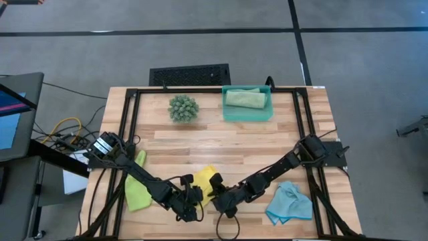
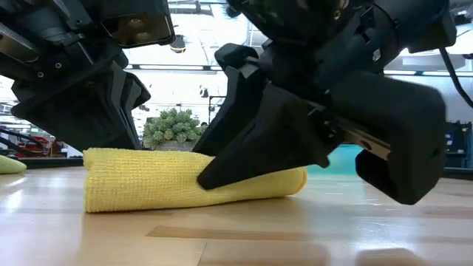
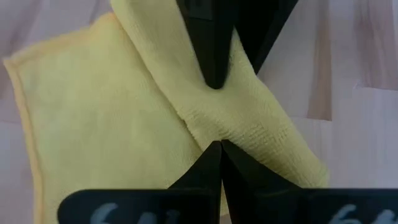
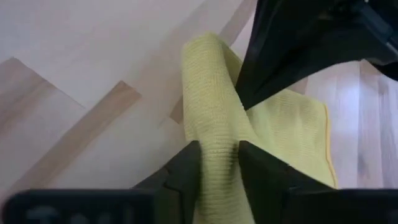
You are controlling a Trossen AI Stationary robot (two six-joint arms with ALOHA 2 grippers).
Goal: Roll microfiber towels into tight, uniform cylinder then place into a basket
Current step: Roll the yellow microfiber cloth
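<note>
A yellow towel (image 1: 206, 177), partly rolled, lies on the wooden table near its front edge; its roll (image 2: 148, 181) rests lengthwise on the wood. My left gripper (image 3: 220, 145) is shut, its tips on the roll. My right gripper (image 4: 219, 163) straddles the roll's other end and is shut on it. A lime green towel (image 1: 137, 192) lies under my left arm. A light blue towel (image 1: 289, 203) lies crumpled at the near right. The teal basket (image 1: 231, 115) stands at the far side with a rolled sage green towel (image 1: 244, 98) in it. My left gripper presses its shut fingertips on the yellow towel where the rolled part meets the flat part (image 3: 205, 127), slanting down from the table's left. The towel lies on the table beneath them. My right gripper pinches the yellow roll near its end (image 4: 217, 134) between its two fingers (image 4: 186, 165), which lie across the roll. They slant down from the table's right. The roll narrows between the fingers, and it rests on the table.
A spiky green plant ball (image 1: 182, 108) sits left of the basket at the far side. A black slotted grille (image 1: 190, 73) lies beyond the table's far edge. Bare wood stretches across the table's middle (image 1: 221, 144).
</note>
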